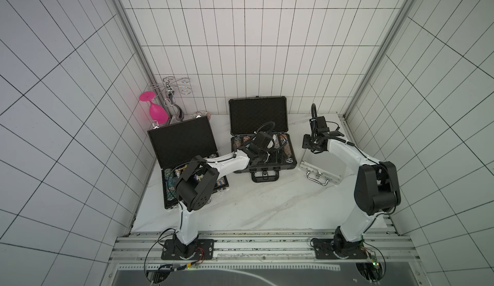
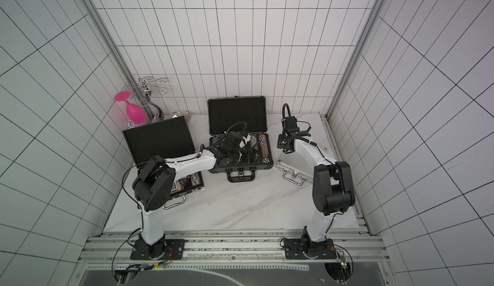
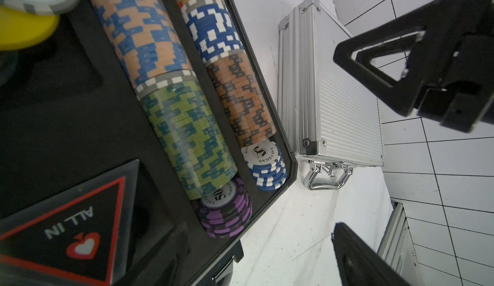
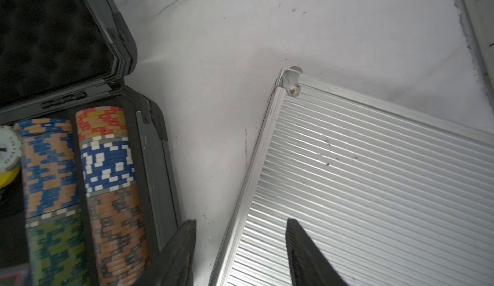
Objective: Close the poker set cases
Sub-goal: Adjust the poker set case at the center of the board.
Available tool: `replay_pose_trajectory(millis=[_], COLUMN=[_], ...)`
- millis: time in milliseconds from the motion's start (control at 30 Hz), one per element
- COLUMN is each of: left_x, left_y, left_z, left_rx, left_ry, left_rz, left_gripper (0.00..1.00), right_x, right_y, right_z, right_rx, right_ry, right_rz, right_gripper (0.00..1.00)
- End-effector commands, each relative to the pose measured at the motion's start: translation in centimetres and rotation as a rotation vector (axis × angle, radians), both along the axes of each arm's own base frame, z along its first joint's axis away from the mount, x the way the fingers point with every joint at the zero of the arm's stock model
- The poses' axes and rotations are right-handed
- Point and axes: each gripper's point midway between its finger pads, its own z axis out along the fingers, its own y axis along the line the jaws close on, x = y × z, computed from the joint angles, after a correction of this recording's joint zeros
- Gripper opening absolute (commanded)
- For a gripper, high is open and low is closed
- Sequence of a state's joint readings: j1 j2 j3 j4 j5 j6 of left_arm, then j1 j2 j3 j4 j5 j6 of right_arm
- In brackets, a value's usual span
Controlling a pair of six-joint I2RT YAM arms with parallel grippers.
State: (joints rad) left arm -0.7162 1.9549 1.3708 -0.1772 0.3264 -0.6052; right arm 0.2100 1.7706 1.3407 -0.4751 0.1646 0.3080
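Observation:
In both top views the flat black case stands open at the left, my left arm crossing its base. The dark grey case is open in the middle, lid upright, chip rows in its foam. The silver case lies shut at the right. My left gripper hangs open over the grey case's front right corner, holding nothing. My right gripper is open above the silver case's left edge, one fingertip over the lid.
A chrome glass rack with a pink glass hanging upside down stands in the back left corner. Tiled walls close in three sides. An aluminium rail runs along the front of the marble table.

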Motion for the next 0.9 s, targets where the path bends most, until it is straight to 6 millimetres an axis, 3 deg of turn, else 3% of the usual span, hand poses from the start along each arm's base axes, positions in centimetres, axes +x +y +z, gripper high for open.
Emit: replay_pose_trajectory(millis=[0,467,667,867], left_x=[0.5,0.7,0.9,0.4], left_y=[0.7,0.7,0.6,-0.2], left_z=[2.2,3.0,3.1,3.4], left_rx=[-0.025,-0.035,-0.041,-0.023], left_ry=[-0.046,-0.06,-0.061,-0.087], left_rz=[0.025,0.03,0.037,0.018], left_gripper=[0.86,0.86,0.86,0.86], right_x=[1.2,0.5,-1.1,-3.1], right_y=[0.0,-0.3,0.0,0.4], right_z=[2.3,-1.3,-3.6,-3.9], right_rx=[-0.137,-0.228,-0.219,-0.182], right_ry=[-0.022,0.055,0.102,0.102], right_rz=[-0.021,-0.016,0.013,0.031], right_gripper=[0.55,0.5,0.46,0.38])
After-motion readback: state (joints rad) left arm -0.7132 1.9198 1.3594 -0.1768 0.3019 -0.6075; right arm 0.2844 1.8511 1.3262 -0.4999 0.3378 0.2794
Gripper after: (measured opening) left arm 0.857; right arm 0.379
